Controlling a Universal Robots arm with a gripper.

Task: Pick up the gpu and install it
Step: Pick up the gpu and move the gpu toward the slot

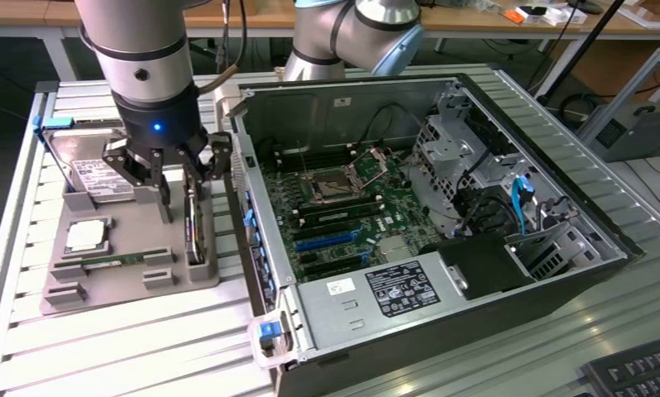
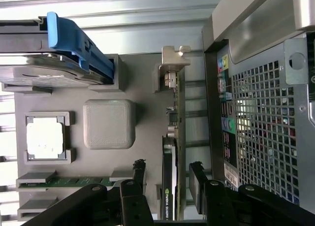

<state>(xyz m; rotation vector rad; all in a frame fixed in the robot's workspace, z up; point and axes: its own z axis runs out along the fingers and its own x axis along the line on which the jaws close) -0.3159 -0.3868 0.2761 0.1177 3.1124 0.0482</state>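
The gripper stands open, its fingers straddling the gpu with a gap on each side. The gpu stands on edge in a slot at the border of the grey fixture, just beside the rear wall of the computer case.

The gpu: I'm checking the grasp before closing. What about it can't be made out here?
- Exterior view: the top edge of the gpu is hidden behind the gripper.
- Wrist view: one end is hidden by the gripper's body.
- Wrist view: it is seen edge-on, so its flat faces are hidden.
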